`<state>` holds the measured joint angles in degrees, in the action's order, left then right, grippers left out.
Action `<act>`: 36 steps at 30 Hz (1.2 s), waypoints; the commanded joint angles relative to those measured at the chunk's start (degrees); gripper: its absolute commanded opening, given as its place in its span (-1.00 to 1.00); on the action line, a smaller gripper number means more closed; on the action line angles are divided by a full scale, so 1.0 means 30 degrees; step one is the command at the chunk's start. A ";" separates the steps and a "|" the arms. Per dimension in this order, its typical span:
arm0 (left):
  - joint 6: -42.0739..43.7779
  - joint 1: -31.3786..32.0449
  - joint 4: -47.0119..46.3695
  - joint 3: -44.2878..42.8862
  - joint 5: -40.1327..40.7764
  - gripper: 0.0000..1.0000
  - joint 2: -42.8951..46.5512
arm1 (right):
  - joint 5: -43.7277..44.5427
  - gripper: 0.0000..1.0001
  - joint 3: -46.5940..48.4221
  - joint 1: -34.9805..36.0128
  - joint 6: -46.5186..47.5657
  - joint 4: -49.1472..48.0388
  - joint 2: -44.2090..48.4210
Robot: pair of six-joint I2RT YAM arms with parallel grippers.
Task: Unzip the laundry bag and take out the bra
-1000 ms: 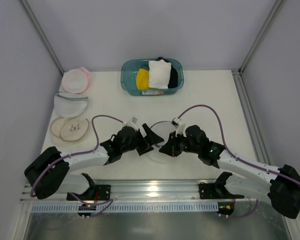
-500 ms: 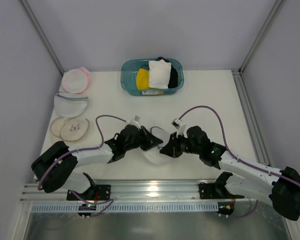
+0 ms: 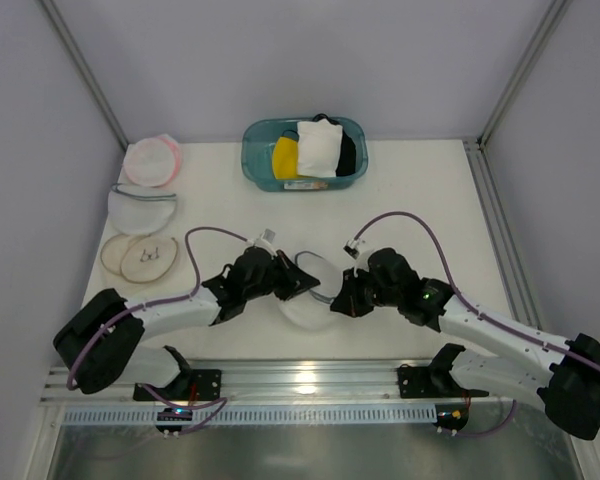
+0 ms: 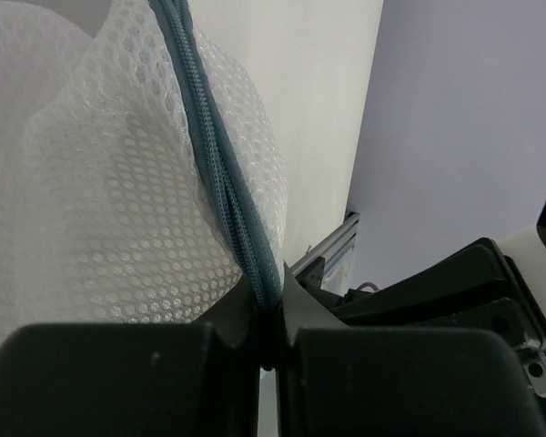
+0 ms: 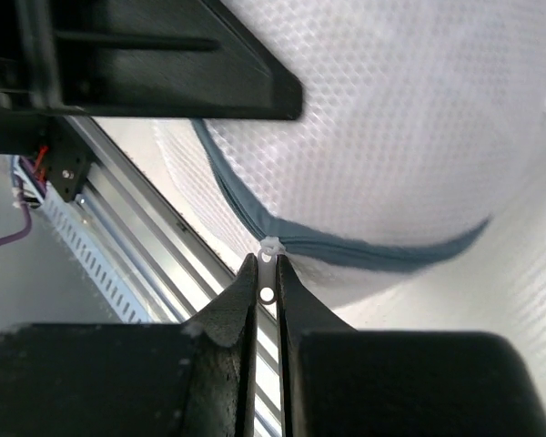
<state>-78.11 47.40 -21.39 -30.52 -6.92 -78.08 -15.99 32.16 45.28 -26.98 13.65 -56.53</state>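
Left fingers pinch laundry bag zipper rim; right fingers pinch zipper pull. Unzipping likely unfinished; bra not out.

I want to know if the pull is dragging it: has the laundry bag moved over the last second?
Yes. The laundry bag has shifted toward the metal rail at the bottom of the top view, farther from the teal basket.

White mesh laundry bag between left pincer and right pincer, teal basket well behind it
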 commanded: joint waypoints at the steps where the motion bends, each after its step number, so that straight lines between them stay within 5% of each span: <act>1: 0.1512 -0.1089 0.1704 -0.0108 0.0461 -1.00 0.1152 | 0.1577 -0.93 0.0295 0.0113 0.0557 0.4032 0.0327; 12: 0.4208 -0.2849 0.3525 -0.0694 -0.2057 -1.00 0.1595 | 0.5239 -0.92 0.0793 0.0113 0.0147 0.5442 -0.0431; 27: 0.5879 -0.4402 0.3409 -0.1222 -0.4928 -0.95 0.0569 | 1.1128 -0.92 0.2052 0.0113 -0.1669 0.2952 -0.7258; 29: 0.5879 -0.4432 0.3175 -0.1193 -0.5076 -0.39 0.0627 | 1.1305 -0.93 0.2140 0.0113 -0.1728 0.2892 -0.7201; 31: 0.5587 -0.4432 0.3116 -0.1164 -0.4815 0.60 0.1006 | 1.1481 -0.92 0.2111 0.0113 -0.1729 0.2892 -0.6938; 34: 0.5410 -0.4432 0.3669 -0.1017 -0.3677 0.99 0.1796 | 1.1948 -0.93 0.2053 0.0113 -0.1758 0.3096 -0.6089; 36: 0.5410 -0.4432 0.4781 -0.1018 -0.3088 0.99 0.2763 | 1.2213 -0.92 0.2111 0.0113 -0.1787 0.3388 -0.5445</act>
<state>-62.50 34.35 -10.26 -32.29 -18.81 -74.26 15.49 38.28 45.63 -32.03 21.93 -76.44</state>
